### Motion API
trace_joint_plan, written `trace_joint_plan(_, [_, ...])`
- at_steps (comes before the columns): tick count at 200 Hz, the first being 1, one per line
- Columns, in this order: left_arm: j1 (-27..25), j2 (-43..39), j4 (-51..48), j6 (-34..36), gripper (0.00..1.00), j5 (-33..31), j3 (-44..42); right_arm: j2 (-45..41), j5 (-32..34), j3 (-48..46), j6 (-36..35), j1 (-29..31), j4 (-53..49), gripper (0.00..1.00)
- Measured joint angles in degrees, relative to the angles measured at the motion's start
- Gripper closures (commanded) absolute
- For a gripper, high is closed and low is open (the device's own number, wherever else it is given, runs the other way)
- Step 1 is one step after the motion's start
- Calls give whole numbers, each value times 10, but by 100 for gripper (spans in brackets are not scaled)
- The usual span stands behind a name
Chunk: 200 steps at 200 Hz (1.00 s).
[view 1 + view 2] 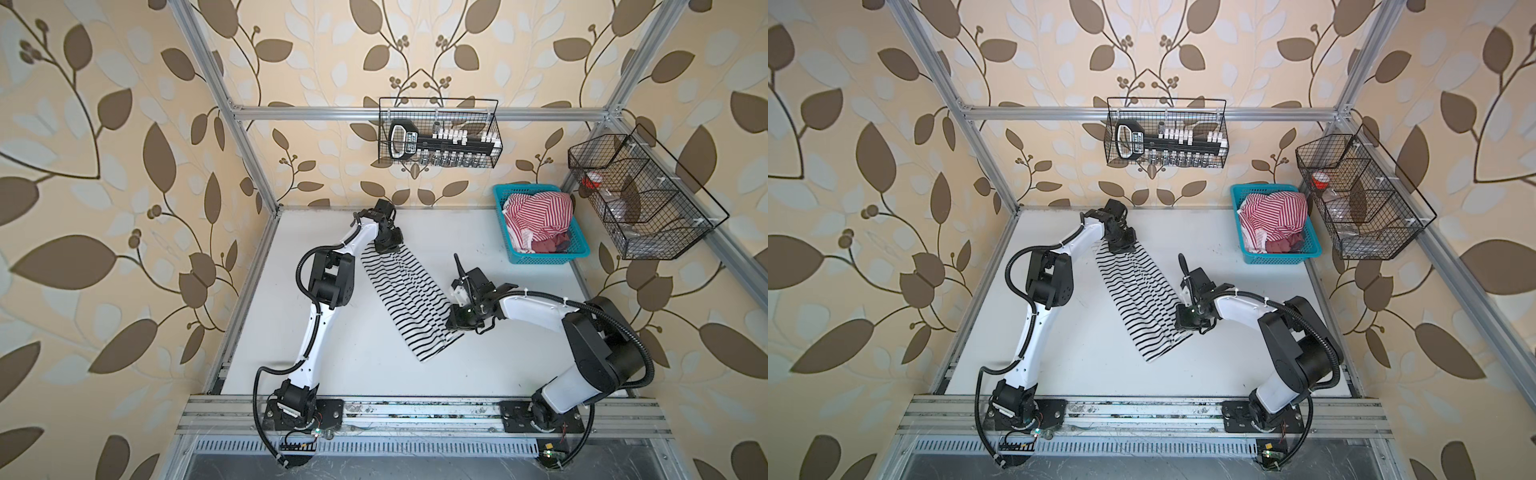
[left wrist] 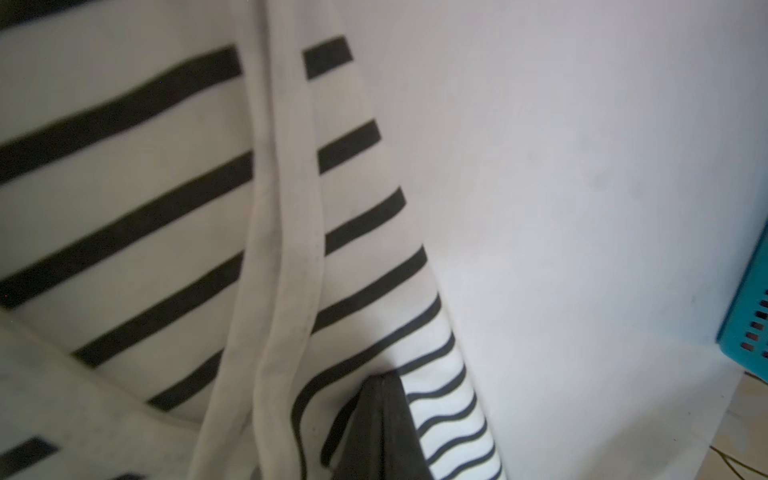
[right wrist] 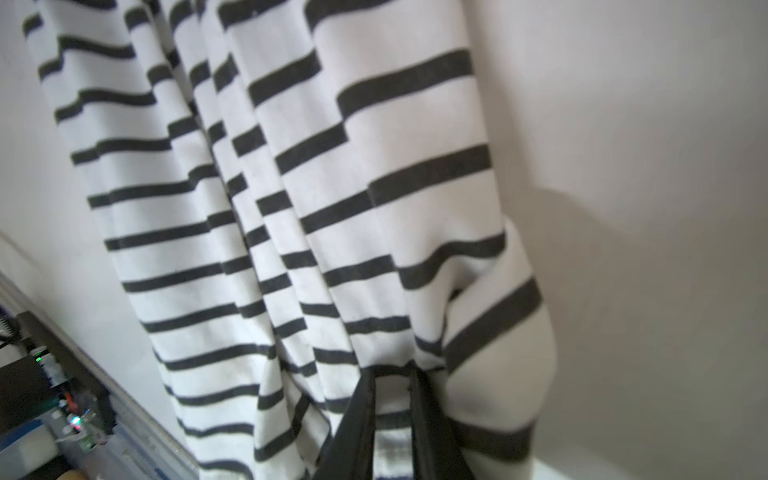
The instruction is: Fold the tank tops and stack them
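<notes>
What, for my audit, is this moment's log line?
left gripper: shut on black-striped tank top; right gripper: opening on same top; red-striped tank top: in basket

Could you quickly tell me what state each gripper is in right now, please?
Left gripper: closed on the far end of the black-striped tank top.
Right gripper: opening on the same top, near its other end.

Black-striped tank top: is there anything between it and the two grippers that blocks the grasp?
Nothing visible stands in the way. The left gripper is shut on the far end of the black-striped tank top, and the right gripper is opening at its near right edge, with cloth between its jaws.
</notes>
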Motion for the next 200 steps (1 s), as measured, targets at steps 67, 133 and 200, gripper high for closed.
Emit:
trace_joint_plan(67, [-28, 48, 63, -11, 100, 78, 50, 36, -74, 5, 78, 88, 70, 77])
trace_joint_plan(133, [-31, 28, 81, -26, 60, 77, 35, 35, -62, 81, 81, 94, 1, 69])
trace_joint_plan(200, [-31, -168, 62, -2, 53, 11, -55, -84, -17, 128, 46, 66, -54, 65])
